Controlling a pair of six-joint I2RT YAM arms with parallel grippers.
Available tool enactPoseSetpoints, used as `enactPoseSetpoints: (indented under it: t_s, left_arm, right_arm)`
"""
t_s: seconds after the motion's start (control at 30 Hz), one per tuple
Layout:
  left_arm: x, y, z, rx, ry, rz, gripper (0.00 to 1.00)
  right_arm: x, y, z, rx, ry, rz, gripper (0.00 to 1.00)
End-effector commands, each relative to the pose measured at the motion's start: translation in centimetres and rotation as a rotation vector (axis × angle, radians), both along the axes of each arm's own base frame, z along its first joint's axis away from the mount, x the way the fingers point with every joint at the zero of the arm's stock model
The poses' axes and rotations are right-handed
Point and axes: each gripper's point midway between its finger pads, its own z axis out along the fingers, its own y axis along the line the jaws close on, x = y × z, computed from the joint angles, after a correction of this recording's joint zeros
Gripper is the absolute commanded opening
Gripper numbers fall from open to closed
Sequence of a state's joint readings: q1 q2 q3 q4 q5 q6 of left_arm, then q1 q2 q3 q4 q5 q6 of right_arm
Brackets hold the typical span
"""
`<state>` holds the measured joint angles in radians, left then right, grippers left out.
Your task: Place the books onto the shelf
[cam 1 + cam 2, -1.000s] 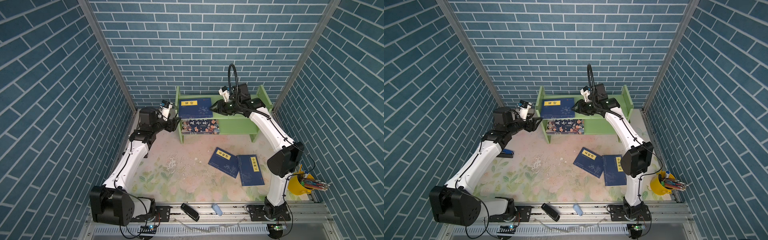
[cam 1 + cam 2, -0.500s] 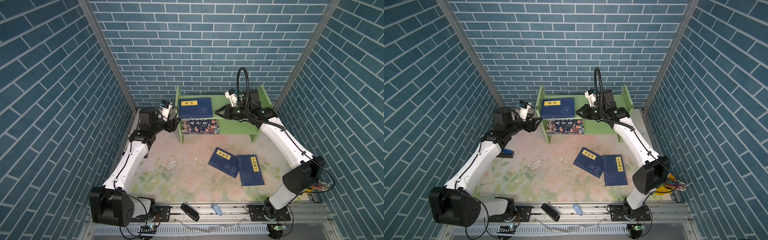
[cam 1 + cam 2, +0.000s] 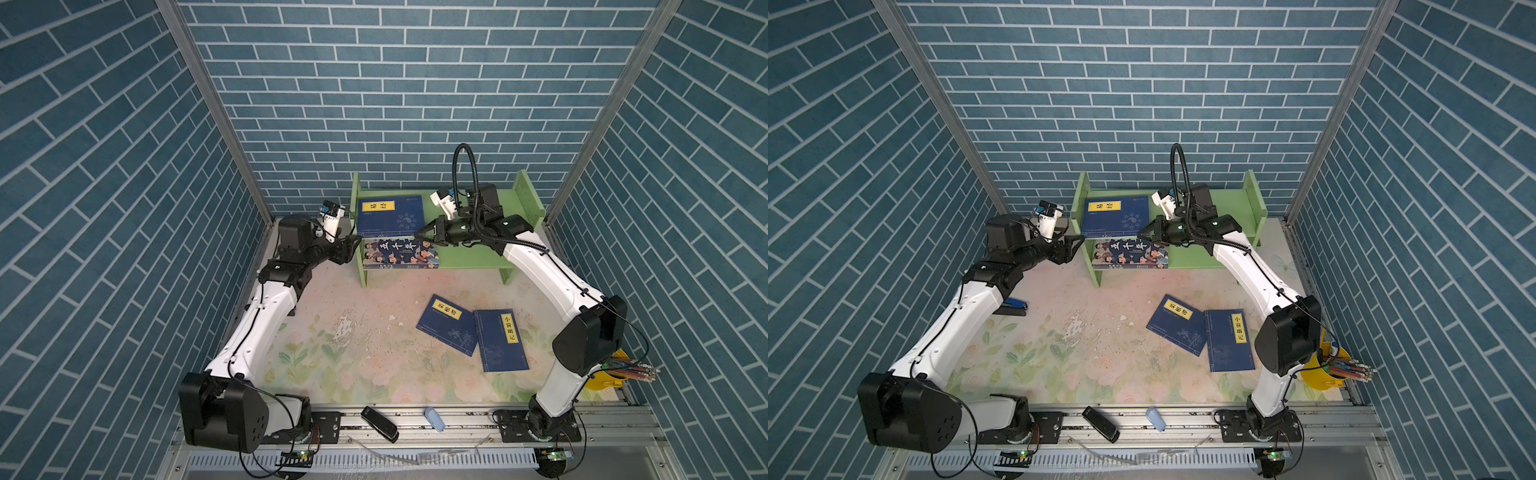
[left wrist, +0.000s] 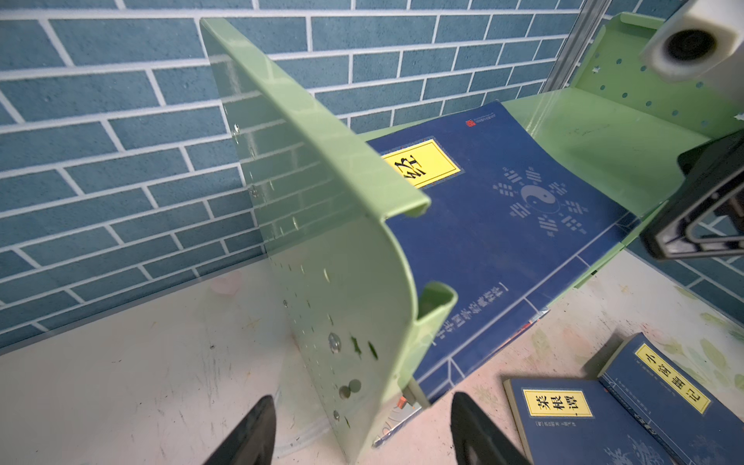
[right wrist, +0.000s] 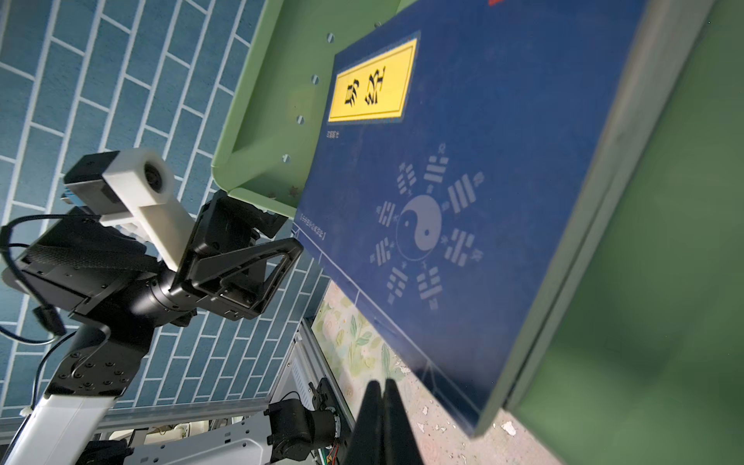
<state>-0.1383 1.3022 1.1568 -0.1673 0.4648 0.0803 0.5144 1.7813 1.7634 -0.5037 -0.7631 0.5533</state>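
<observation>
The right claw, pressed together, sits at the corner of the navy book on the shelf's top tier, likely nudging it straight. The left claw is spread around the side panel. Next comes fetching the two loose navy books lying on the surface, at 5 o'clock from the right claw.

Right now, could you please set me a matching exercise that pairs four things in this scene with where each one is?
Things:
1. yin-yang navy book
2. cartoon-cover book
3. tilted navy book
4. yellow pencil cup

Places:
A. flat on the floral mat
B. lower tier of the shelf
C. beside the right arm, at the table's edge
D. upper tier of the shelf

Pairs: 1-D, 2-B, 3-A, 4-C.
</observation>
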Motion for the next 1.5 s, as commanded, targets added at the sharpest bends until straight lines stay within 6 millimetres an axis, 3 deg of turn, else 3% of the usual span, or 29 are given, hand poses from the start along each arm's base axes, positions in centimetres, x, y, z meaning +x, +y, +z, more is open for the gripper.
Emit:
enactPoseSetpoints:
  t_s: [0.0, 0.6, 1.07, 1.27, 1.47]
  left_arm:
    - [0.2, -0.2, 0.4, -0.009, -0.003, -0.003, 0.70]
    - [0.8, 0.2, 1.1, -0.001, -0.025, 0.025, 0.70]
    - [0.2, 0.2, 0.7, 0.000, -0.003, 0.020, 0.69]
    - [-1.2, 0.3, 0.0, 0.018, 0.032, 0.011, 0.71]
    - [-2.0, 0.3, 0.2, 0.017, 0.045, 0.001, 0.75]
  right_arm:
    - [-0.1, 0.3, 0.8, 0.009, -0.018, 0.027, 0.06]
    - [0.9, 0.6, 0.1, -0.028, -0.018, 0.020, 0.08]
    - [-0.8, 0.2, 3.0, 0.024, -0.068, 0.050, 0.20]
    - [-0.6, -2.2, 5.5, 0.019, -0.166, -0.070, 0.28]
    - [2.1, -4.9, 6.2, 0.056, -0.166, -0.197, 0.36]
